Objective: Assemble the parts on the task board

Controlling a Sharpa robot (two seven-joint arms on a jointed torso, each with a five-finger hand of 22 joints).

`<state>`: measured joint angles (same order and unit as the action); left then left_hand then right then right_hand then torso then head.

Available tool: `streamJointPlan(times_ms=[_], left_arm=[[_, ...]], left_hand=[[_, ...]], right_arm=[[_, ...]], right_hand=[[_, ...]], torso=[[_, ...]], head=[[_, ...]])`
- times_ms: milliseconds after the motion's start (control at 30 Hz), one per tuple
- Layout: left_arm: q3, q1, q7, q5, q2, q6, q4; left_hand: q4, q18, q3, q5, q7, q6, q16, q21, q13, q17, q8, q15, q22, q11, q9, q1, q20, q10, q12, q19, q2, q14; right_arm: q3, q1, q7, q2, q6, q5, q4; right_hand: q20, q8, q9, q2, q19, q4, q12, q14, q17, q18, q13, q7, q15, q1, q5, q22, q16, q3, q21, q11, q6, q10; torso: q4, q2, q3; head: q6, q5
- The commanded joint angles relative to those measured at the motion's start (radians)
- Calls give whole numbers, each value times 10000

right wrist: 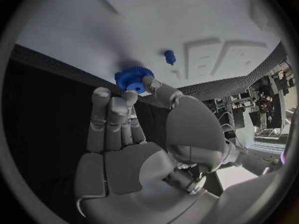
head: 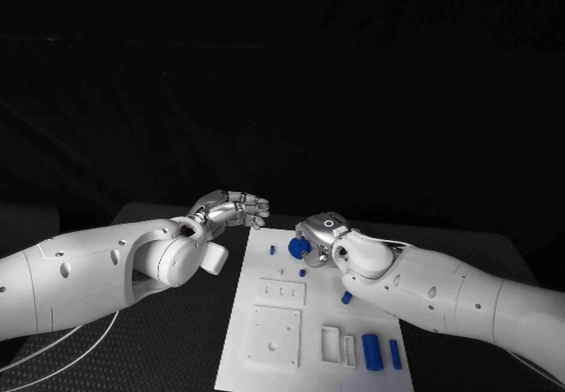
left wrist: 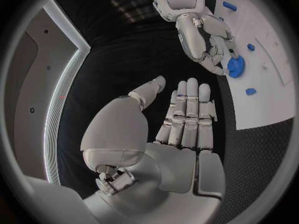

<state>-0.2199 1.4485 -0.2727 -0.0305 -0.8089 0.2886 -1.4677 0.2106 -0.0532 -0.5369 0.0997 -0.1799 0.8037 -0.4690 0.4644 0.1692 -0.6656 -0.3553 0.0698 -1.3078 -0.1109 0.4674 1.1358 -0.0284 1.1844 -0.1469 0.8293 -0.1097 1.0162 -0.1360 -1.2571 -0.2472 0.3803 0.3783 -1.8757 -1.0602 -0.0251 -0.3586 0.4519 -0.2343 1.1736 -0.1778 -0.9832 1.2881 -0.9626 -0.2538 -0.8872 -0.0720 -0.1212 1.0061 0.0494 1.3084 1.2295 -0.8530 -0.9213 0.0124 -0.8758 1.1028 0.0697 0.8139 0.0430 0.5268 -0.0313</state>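
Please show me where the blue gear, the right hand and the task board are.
blue gear [right wrist: 132, 78]: right wrist view, toothed rim.
right hand [right wrist: 127, 129]: right wrist view, palm.
task board [head: 265, 359]: head view, bare near corner.

Matt white task board [head: 265, 327] — textured black table [head: 176, 343].

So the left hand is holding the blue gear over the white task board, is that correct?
Not quite: the right hand holds the blue gear over the white task board, as the right wrist view shows. The left hand holds nothing.
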Motion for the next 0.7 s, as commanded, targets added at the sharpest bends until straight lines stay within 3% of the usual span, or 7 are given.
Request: streamJointPlan(times_ms=[33, 367, 700], left_arm=[[8, 10, -76, -45, 23, -27, -17], [8, 10, -74, -45, 1, -24, -24], [8, 10, -77, -45, -1, -24, -26]], left_hand=[[17, -107, 4, 10, -14, -1, 35, 40, 13, -11, 47, 19, -154, -35, 17, -90, 4, -24, 56, -55, -7, 45], [23, -108, -3, 11, -14, -2, 38, 41, 16, -14, 49, 18, -153, -35, 21, -86, 3, -26, 59, -58, -8, 44], [29, -109, -10, 11, -14, -2, 41, 43, 20, -18, 52, 18, -153, -35, 27, -85, 3, -26, 61, -60, -9, 44]], right_arm=[[-32, 21, 84, -48, -82, 93, 20], [-89, 27, 160, -37, -223, 169, -85], [-108, 35, 142, -50, -334, 175, -63]], right_hand=[[1, 101, -43, -103, 38, 41, 58, 6, -21, -80, 20, -384, 105, -21, -8, 87, -68, 6, 18, -99, -743, -51], [-4, 155, -68, -148, 30, 18, 61, -3, -35, -80, 24, -413, 131, 10, -8, 85, -80, 21, 29, -127, -663, -69], [-4, 153, -69, -134, 29, 19, 57, -3, -42, -79, 23, -416, 136, 19, -8, 84, -82, 27, 31, -132, -671, -70]], torso=[[13, 3, 4], [-14, -6, 7], [0, -8, 1]], head=[[18, 7], [44, -15], [20, -11]])
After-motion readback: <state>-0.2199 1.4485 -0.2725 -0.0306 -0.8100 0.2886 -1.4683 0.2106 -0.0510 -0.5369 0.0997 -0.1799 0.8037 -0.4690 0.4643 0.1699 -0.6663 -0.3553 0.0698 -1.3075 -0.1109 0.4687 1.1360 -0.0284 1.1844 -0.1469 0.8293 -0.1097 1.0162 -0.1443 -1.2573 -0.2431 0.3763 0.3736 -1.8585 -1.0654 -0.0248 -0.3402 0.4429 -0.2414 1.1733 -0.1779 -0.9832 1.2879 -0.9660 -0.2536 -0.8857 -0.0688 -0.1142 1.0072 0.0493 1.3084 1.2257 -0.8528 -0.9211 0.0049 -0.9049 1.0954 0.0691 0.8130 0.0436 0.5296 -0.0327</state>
